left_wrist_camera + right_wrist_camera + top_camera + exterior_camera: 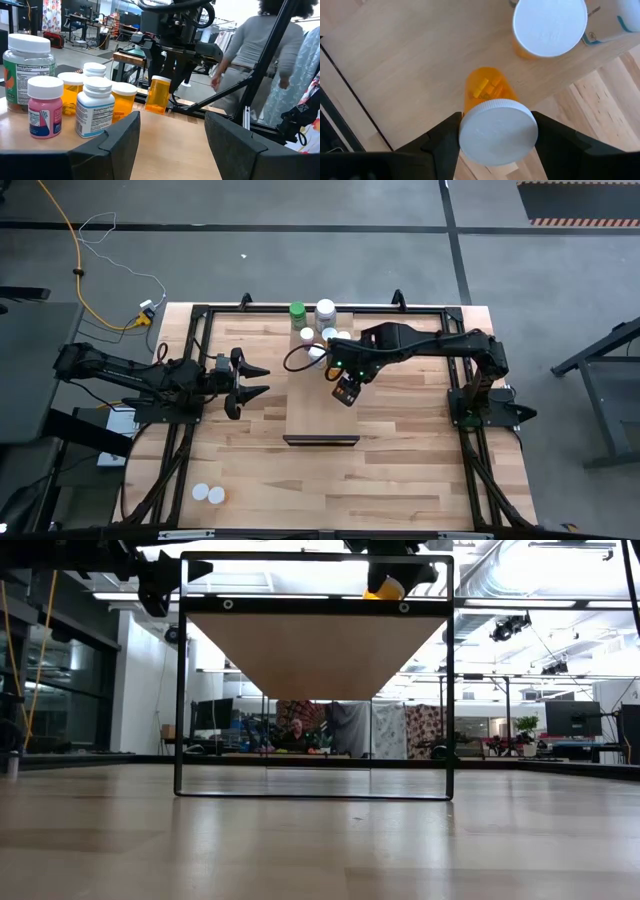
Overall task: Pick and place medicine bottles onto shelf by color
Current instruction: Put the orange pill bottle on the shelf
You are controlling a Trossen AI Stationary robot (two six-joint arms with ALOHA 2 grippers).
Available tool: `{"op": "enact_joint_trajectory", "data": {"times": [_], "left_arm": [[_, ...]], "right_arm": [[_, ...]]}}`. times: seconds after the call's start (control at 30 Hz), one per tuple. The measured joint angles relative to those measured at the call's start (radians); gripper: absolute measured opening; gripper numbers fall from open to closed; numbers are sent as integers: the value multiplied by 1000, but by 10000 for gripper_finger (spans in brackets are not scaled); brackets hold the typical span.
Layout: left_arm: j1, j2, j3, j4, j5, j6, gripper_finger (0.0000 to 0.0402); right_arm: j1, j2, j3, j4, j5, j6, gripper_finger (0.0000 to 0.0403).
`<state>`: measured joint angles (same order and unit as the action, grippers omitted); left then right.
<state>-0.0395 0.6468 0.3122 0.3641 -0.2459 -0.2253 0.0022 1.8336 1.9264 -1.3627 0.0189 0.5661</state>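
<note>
The shelf (pixel 320 420) is a pale board on a black frame in the middle of the table. Several medicine bottles (pixel 75 95) stand at its far end: a big green one (pixel 27 65), a pink one (pixel 45 107), a white one (pixel 95 107) and orange ones. My right gripper (pixel 347 392) hangs over the shelf's middle, shut on an orange white-capped bottle (pixel 159 94). My left gripper (pixel 262 379) waits open and level, left of the shelf, pointing toward the table's right. My right gripper pinches the orange bottle's white cap (pixel 470 135) by two opposite sides between its two fingers (pixel 442 140). The fingers come from above, pointing steeply down. The bottle hangs below them, slightly tilted, over the shelf board (pixel 410 65). Whether its base touches the board I cannot tell.
Another orange bottle with a white cap (pixel 550 25) stands on the shelf close to the held one. Two white-capped bottles (pixel 208 494) stand near the table's near left corner. The shelf's near half is bare. A person (pixel 250 55) stands in the room beyond the table.
</note>
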Motion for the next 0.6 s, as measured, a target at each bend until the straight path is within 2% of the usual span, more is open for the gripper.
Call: {"op": "enact_joint_trajectory", "data": {"times": [0.6], "left_arm": [[0,0,0,0,32,-1,213]], "right_arm": [[39,0,-11,23,11,-50,220]]}}
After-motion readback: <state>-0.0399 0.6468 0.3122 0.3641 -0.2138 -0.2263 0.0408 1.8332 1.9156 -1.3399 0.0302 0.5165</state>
